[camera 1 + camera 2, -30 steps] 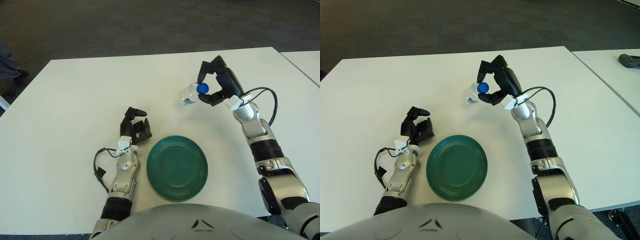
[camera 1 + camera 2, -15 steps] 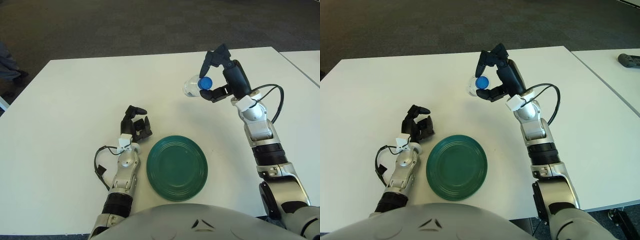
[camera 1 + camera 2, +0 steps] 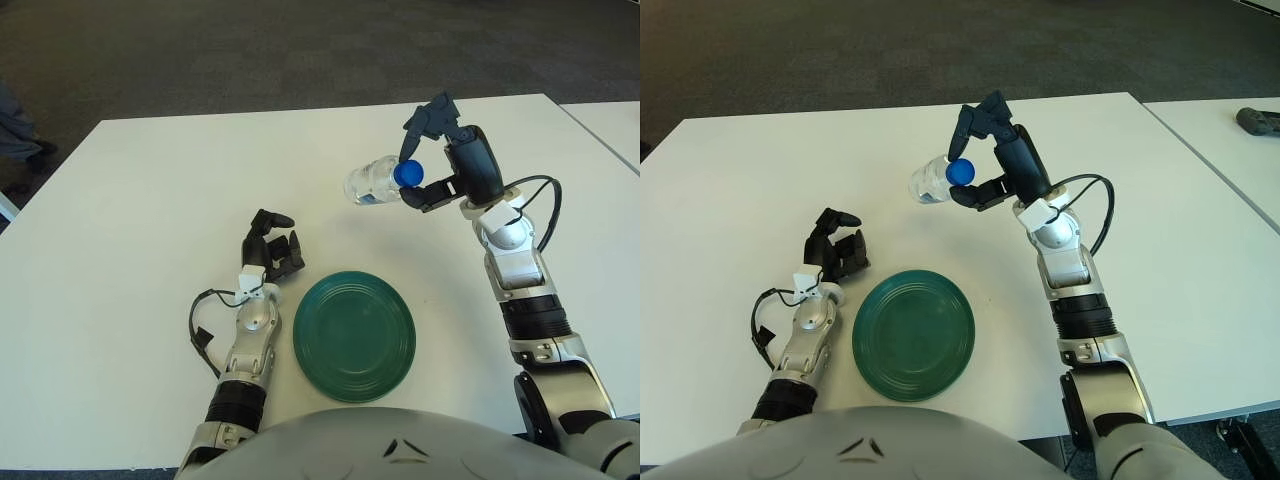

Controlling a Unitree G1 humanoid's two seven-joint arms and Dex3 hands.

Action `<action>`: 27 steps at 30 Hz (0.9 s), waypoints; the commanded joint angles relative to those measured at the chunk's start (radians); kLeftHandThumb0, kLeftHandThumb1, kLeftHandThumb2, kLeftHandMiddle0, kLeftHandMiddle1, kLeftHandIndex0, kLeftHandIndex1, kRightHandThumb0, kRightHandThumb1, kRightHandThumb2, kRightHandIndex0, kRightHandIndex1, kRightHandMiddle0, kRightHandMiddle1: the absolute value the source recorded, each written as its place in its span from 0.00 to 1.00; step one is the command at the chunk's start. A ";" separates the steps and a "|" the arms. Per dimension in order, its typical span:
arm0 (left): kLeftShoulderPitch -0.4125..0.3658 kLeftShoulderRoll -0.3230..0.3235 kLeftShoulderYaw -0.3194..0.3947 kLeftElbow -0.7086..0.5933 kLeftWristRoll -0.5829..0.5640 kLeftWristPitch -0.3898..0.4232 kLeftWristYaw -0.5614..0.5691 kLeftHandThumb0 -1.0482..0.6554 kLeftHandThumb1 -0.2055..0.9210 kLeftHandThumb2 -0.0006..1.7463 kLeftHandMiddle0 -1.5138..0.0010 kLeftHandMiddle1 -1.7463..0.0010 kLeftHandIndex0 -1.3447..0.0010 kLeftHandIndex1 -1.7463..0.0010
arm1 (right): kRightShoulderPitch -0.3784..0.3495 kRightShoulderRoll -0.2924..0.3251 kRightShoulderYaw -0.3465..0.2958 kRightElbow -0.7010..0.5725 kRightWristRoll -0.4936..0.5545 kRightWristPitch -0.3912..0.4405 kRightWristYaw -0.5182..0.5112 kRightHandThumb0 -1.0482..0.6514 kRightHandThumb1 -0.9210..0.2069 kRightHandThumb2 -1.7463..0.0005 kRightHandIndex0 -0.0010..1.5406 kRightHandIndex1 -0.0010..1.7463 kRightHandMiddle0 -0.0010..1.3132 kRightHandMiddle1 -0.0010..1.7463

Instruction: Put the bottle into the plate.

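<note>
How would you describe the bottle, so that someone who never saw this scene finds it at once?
Start at the white table and find the round green plate near its front edge. Beyond the plate and slightly right, the right hand holds a small clear bottle on its side by its blue-capped end. It is the only transparent thing there, and only it has a blue cap.

It looks like an office or lab room: a plain white table (image 3: pixel 150 200) stands on dark grey carpet (image 3: pixel 250 50), with a second white table (image 3: pixel 1230 150) beside it at three o'clock.
</note>
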 commanded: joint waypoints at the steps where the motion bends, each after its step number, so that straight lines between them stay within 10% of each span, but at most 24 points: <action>1: -0.002 -0.046 0.008 0.026 -0.007 0.003 0.004 0.34 0.53 0.70 0.17 0.00 0.58 0.00 | 0.026 0.011 -0.013 -0.049 0.027 -0.034 -0.004 0.56 0.65 0.14 0.82 1.00 0.79 1.00; 27: 0.009 -0.044 0.010 0.010 -0.017 0.007 -0.006 0.35 0.53 0.70 0.16 0.00 0.59 0.00 | 0.189 -0.038 0.027 -0.139 0.152 -0.160 0.158 0.47 0.56 0.19 0.84 1.00 0.82 1.00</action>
